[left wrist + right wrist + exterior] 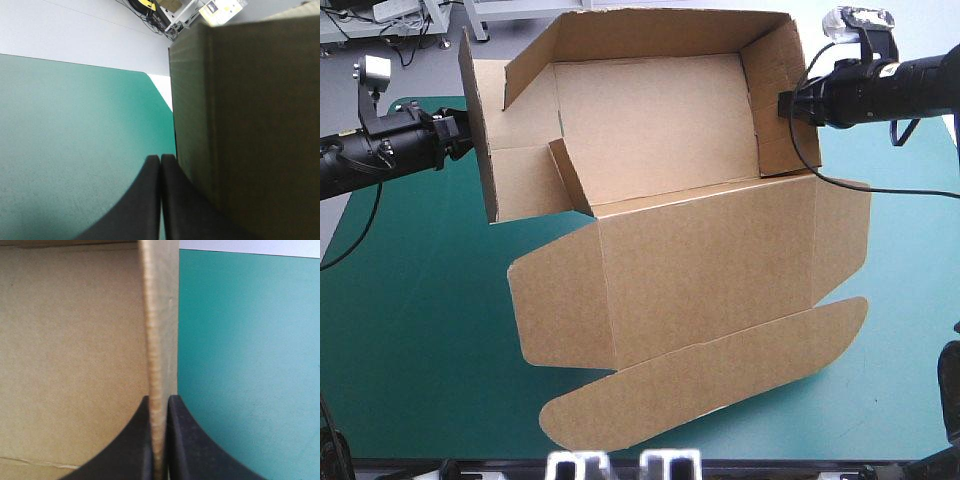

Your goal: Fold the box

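The brown box (700, 270) stands as an open tray at the table's far side. Its walls are raised, and its lid and rounded front flap (720, 385) lie flat toward the near edge. My right gripper (782, 105) is shut on the tray's right wall. In the right wrist view the wall's edge (161, 315) runs between the fingers of that gripper (160, 401). My left gripper (468, 128) sits against the outer face of the loose left wall (480, 130). In the left wrist view this gripper (160, 159) is shut with nothing in it, and the board (250, 125) is beside it.
The teal-green cover (410, 300) shows to the left and right of the box. An inner flap (570, 175) leans loosely inside the tray's left corner. The lid's front flap ends close to the table's near edge.
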Controlling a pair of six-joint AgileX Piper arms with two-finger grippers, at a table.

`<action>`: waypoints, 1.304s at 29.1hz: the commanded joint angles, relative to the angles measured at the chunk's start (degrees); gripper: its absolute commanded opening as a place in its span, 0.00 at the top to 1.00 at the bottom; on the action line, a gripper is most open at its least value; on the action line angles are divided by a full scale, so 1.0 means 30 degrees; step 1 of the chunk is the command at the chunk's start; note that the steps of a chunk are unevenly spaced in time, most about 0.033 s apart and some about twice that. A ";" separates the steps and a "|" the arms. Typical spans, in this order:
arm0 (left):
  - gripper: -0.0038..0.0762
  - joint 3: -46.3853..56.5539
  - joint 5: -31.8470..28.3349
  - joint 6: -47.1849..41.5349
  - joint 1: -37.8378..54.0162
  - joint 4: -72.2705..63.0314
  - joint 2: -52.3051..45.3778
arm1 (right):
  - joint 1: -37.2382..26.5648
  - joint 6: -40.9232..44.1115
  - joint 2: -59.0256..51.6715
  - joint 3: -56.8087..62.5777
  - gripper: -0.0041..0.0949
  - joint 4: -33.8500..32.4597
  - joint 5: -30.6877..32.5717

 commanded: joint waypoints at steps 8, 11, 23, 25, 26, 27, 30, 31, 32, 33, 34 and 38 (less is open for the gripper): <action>0.96 -0.0505 0.1113 -0.0718 -0.0101 -0.1470 -0.1616 | 0.0374 -0.0010 -0.0850 -0.0587 0.97 0.0909 -0.2283; 0.96 -0.0505 0.1113 -0.0790 -0.0101 -0.1465 -0.1813 | 0.0752 -0.0010 -0.0850 -0.0587 0.97 0.0834 -0.2683; 0.96 -0.0505 0.1113 -0.1226 -0.0101 -0.1057 -0.2053 | 0.1889 0.0204 -0.0597 -0.0587 0.97 0.0601 -0.3942; 0.96 -0.0505 0.1113 -0.1226 -0.0134 -0.1057 -0.2053 | 0.2120 0.0204 -0.0477 -0.0587 0.97 0.0599 -0.4078; 0.96 -0.0505 0.1113 -0.1226 -0.0134 -0.1057 -0.2053 | 0.2314 0.0204 -0.0424 -0.0587 0.97 0.0544 -0.4250; 0.96 -0.0505 0.1113 -0.1187 -0.0134 -0.1057 -0.2053 | 0.2533 0.0245 -0.0373 -0.0587 0.97 0.0500 -0.4522; 0.96 -0.0505 0.1113 -0.1113 -0.0134 -0.0890 -0.2053 | 0.3078 0.0277 -0.0177 -0.0587 0.97 0.0413 -0.5008; 0.96 -0.0505 0.1113 -0.1059 -0.0134 -0.0789 -0.2053 | 0.3276 0.0277 -0.0103 -0.0587 0.97 0.0375 -0.5176; 0.96 -0.0505 0.1113 -0.1059 -0.0134 -0.0762 -0.2053 | 0.3305 0.0315 -0.0007 -0.0587 0.97 0.0375 -0.5230; 0.96 -0.0505 0.1078 -0.1024 -0.0134 -0.0666 -0.2053 | 0.3351 0.0349 0.0017 -0.0587 0.97 0.0375 -0.5301; 0.96 -0.0505 0.1078 -0.0987 -0.0134 -0.0624 -0.2053 | 0.3433 0.0359 0.0056 -0.0587 0.97 0.0338 -0.5301; 0.96 -0.0505 0.1003 -0.0555 -0.0134 -0.0133 -0.2053 | 0.3433 0.0406 0.0295 -0.0587 0.97 0.0511 -0.5257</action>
